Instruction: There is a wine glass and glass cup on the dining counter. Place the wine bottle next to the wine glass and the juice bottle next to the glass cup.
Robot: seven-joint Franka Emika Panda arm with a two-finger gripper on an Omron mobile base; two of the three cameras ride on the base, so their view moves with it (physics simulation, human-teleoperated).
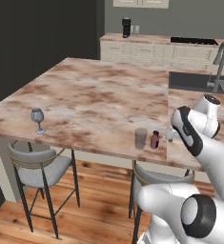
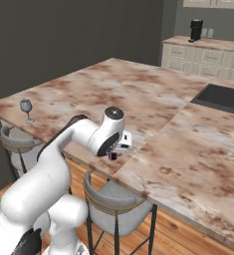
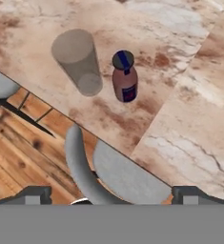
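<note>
Dining counter (image 3: 147,28) | juice bottle (image 3: 124,77) beside glass cup (image 3: 77,62) | hand (image 3: 111,194) open above

Juice bottle (image 2: 112,156) almost wholly hidden behind the robot's wrist in the right base view, only a dark sliver showing. Sink (image 1: 199,82) cut off by the left base view's right edge. Wine glass (image 2: 26,110) too small for detail.
</note>
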